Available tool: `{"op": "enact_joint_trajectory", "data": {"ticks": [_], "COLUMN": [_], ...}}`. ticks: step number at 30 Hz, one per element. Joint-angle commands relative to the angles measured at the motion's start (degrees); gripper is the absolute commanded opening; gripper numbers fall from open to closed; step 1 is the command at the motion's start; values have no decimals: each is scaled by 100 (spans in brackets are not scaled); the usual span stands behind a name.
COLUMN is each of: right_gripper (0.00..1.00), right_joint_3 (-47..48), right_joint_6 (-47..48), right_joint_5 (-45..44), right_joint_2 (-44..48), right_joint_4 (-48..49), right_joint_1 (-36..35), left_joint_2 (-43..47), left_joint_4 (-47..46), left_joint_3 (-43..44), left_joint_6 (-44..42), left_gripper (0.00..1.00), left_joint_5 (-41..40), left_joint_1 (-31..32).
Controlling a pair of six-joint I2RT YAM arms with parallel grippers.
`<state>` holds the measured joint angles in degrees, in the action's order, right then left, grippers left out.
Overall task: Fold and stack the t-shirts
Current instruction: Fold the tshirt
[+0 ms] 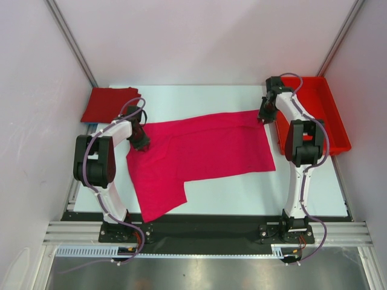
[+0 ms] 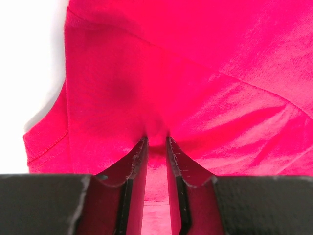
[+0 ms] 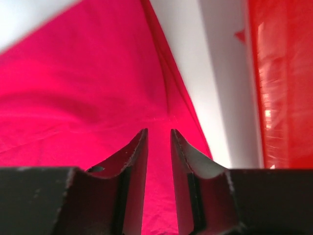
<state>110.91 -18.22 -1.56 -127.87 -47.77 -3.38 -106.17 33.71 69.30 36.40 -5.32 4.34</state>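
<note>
The pink shirt (image 1: 205, 151) is spread across the bench (image 1: 260, 193), with a flap trailing at its near left. The left gripper (image 2: 156, 139) is narrowed to a slit, and a pucker of cloth is nipped between its tips at the left edge. The right gripper (image 3: 159, 132) is narrowed on the far right corner, just beside the tray (image 1: 338, 121); no cloth is pinched there yet. Thin, limp, light fabric is to be expected. It will sag and drag, so hems and corners are best taken. The red shirt (image 1: 107, 104) lies folded at the far left.
</note>
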Motion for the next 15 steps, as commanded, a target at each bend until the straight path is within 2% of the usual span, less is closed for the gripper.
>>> {"op": "enact_joint_trajectory", "data": {"ticks": [1, 7, 15], "right_gripper": [30, 34, 33], "right_joint_3": [-289, -386, -562], "right_joint_6": [-330, -472, -595], "right_joint_5": [103, 42, 95], "right_joint_2": [219, 26, -27], "right_joint_4": [294, 426, 637], "right_joint_1": [4, 48, 65], "left_joint_2": [237, 220, 149], "left_joint_4": [-32, -49, -23], "left_joint_3": [-83, -109, -57], "left_joint_6": [-177, -160, -142], "left_gripper": [27, 27, 28], "left_joint_5": [5, 5, -57], "left_joint_1": [-3, -3, -3]}}
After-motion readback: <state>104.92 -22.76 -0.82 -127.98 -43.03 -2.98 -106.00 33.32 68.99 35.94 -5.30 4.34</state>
